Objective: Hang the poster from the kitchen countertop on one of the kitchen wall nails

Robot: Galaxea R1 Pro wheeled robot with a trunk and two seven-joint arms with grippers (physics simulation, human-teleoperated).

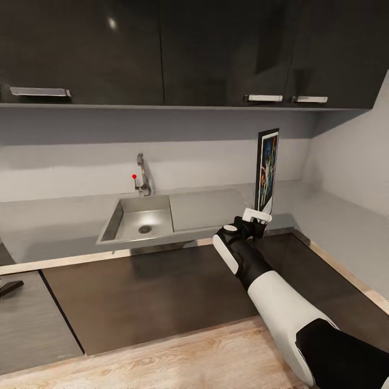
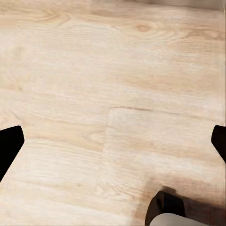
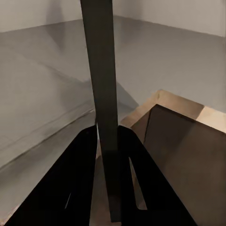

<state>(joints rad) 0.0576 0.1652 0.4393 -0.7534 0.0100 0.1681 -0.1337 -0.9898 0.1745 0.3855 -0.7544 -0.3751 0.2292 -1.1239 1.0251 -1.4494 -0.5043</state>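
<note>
My right gripper (image 1: 258, 217) is shut on the bottom edge of the poster (image 1: 267, 170). The poster stands upright, nearly edge-on, with a black frame and a blue picture, above the right part of the grey steel kitchen countertop (image 1: 54, 221). In the right wrist view the poster's dark edge (image 3: 101, 94) runs up from between the two black fingers (image 3: 80, 179), which are closed on it. My left gripper (image 2: 113, 141) hangs open over the wooden floor (image 2: 113, 70), and its black fingertips (image 2: 9, 143) sit at both sides of that picture. The wall nail is out of view.
A sink (image 1: 141, 221) with a tap (image 1: 142, 175) is set in the worktop to the left of the poster. Dark upper cabinets (image 1: 162, 48) hang above. Dark cabinet fronts (image 1: 162, 292) run below the worktop, and the side wall (image 1: 356, 156) is close on the right.
</note>
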